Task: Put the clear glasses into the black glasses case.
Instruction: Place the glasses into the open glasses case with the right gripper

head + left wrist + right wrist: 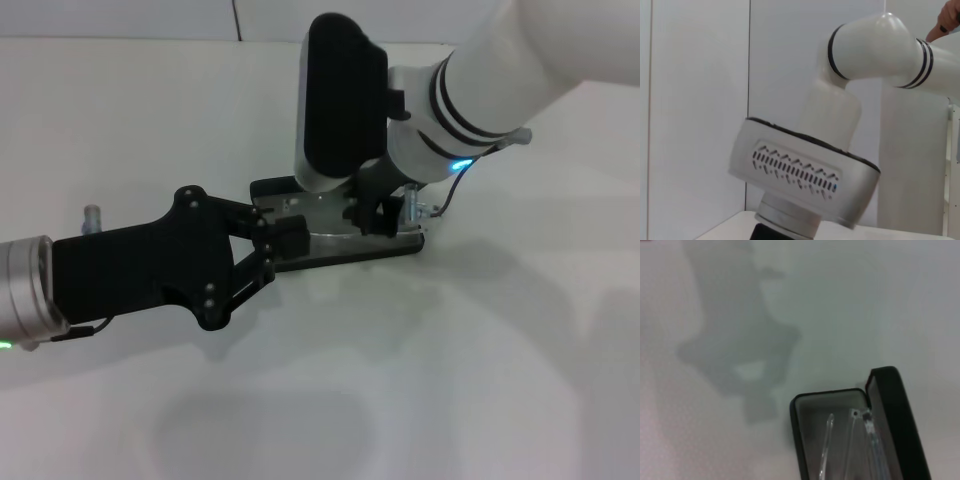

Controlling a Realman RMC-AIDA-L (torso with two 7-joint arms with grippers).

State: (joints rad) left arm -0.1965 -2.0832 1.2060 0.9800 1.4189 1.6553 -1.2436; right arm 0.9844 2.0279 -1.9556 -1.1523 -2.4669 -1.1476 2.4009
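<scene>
- Two robot arms meet over a black case [340,250] lying open on a white table [480,380], seen from the head camera.
- The left gripper [285,243], black with linked fingers, reaches in from the left side. Its fingertips sit at the near left end of the case, close together and well above it.
- The right gripper [378,215] comes down from the upper right on a thick white arm. Its dark fingers point down into the middle of the case. The arm's bulky black housing hides much of it, so how far apart the fingers stand cannot be told.
- The right wrist camera looks down at one end of the case [840,435]. The grey lining shows, and the lid [897,425] stands up along one side.
- The clear glasses [860,445] lie inside the case on the lining. Their long transparent arms run lengthwise along the tray, with one hinge near the lid.
- The left wrist camera shows only the right arm's white wrist joint against a pale wall, not the case or glasses.
</scene>
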